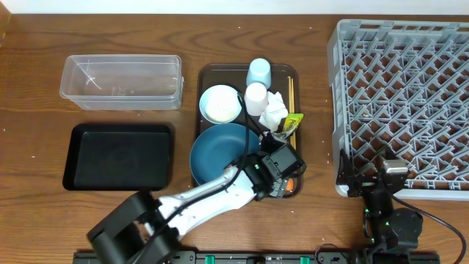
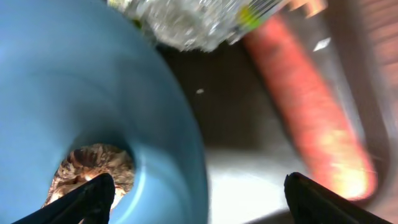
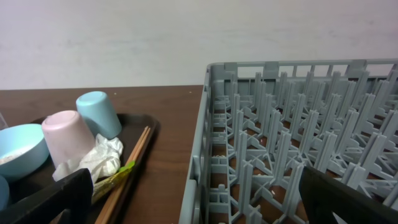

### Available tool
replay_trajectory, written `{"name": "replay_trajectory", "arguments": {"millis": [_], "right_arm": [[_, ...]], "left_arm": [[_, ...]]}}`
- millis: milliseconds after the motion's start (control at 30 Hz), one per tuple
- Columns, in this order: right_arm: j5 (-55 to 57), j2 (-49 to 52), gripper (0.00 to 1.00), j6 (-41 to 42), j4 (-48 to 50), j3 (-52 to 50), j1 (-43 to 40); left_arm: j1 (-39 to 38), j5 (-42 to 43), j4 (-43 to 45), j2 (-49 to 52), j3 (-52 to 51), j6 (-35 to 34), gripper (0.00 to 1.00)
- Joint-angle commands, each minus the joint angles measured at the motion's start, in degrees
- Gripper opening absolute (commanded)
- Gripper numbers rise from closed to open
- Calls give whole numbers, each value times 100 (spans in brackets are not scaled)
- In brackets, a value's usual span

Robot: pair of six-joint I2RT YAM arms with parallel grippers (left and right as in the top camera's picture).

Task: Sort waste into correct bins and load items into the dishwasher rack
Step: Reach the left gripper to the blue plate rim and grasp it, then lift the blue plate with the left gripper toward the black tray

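Just ahead of the wide-open left hand [image 2: 196, 190], the orange carrot [image 2: 311, 106] lies beside the dark-blue plate [image 2: 74, 81], its long side running away from one finger [image 2: 314, 200], leaning a little left.

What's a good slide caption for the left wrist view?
Open left hand poised above dark-blue plate and orange carrot.
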Motion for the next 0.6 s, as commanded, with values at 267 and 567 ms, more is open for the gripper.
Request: {"name": "replay_trajectory", "arguments": {"millis": [267,567], "right_arm": [[35,-35,99,-9,-7,-20,-105],[35,-35,99,-9,-7,-20,-105]], "left_arm": [[13,-313,-28,214,118,-48,85],[13,-433,33,214,118,-46,58]]}}
